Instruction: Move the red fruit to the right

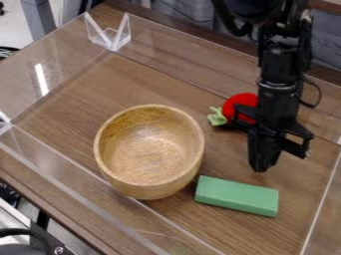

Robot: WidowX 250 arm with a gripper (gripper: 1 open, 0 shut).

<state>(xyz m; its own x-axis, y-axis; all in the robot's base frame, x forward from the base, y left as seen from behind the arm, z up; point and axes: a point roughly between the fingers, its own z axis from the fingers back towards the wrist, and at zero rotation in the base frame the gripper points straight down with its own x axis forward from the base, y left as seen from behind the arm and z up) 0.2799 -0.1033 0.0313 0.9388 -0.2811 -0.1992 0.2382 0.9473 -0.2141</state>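
Note:
The red fruit [237, 104] lies on the wooden tabletop right of centre, its green leafy cap pointing left toward the bowl. Its right side is hidden behind the black arm. My gripper [265, 162] points steeply down just in front and to the right of the fruit, with its tip close to the table. The fingers are pressed together into one narrow black tip with nothing between them. I cannot tell whether the arm touches the fruit.
A wooden bowl [103, 142] stands left of the fruit, and a flat green block [237, 195] lies in front of my gripper. Low clear plastic walls [54, 85] ring the tabletop, with a clear bracket [110, 35] at the back left.

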